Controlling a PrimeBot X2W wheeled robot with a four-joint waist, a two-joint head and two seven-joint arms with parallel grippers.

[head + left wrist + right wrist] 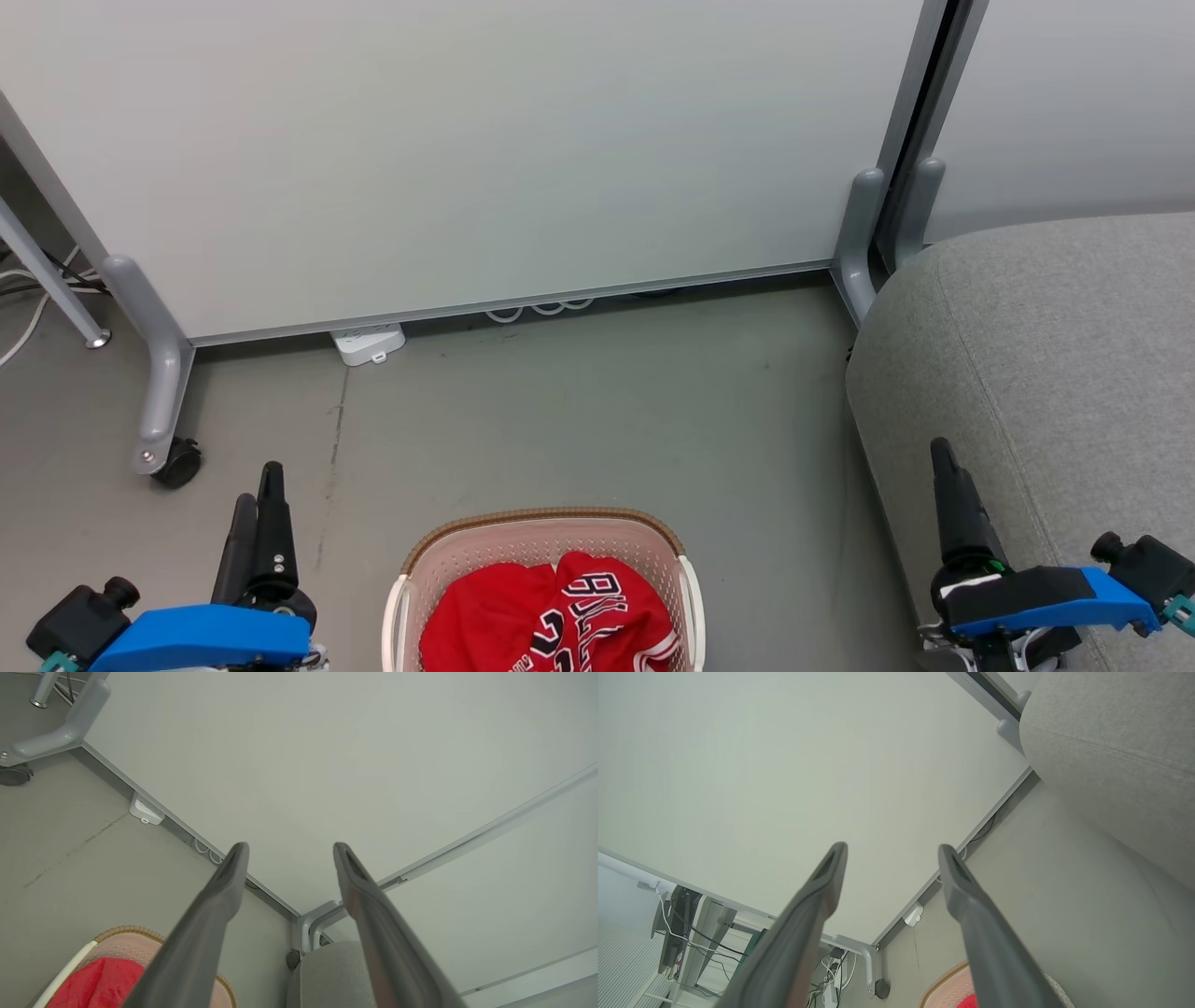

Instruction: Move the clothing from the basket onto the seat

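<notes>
The clothing (pixel 551 621) lies in the basket (pixel 541 519) on the floor (pixel 597 411); the seat (pixel 1055 355) stands to the right, apart; a partition (pixel 467 149) stands behind both; a power strip (pixel 369 343) lies at its foot.

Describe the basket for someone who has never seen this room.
A pale partition stands on the grey floor, a grey seat at its right. The basket sits on the floor before the partition, left of the seat. Only it is cream perforated plastic with a brown woven-look rim, holding red clothing.
</notes>
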